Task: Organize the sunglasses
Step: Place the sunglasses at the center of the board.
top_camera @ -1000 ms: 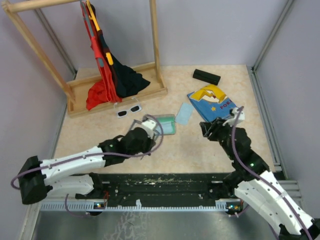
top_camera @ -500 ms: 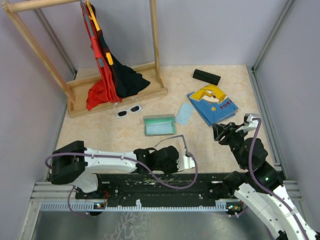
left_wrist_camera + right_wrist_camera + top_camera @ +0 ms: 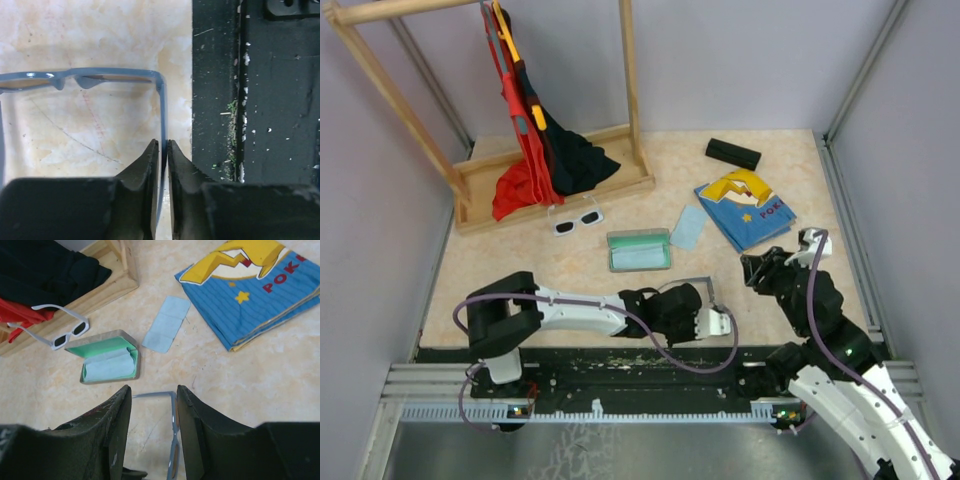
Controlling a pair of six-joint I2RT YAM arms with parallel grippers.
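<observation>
Grey wire glasses (image 3: 115,75) lie lower centre in your overhead view. Your left claw (image 3: 163,150) flanks one temple, and you cannot tell whether it grips. Your right claw (image 3: 152,390) hangs spread.

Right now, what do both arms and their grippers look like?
The left arm and right arm have white shells and black joints, each trailing a loose purple-grey cable. The left gripper and right gripper have black, tapering fingers.

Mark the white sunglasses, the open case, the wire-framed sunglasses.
white sunglasses (image 3: 576,221): top external view, bridge.
open case (image 3: 100,346): right wrist view, green lid lining.
wire-framed sunglasses (image 3: 115,74): left wrist view, brow bar.
</observation>
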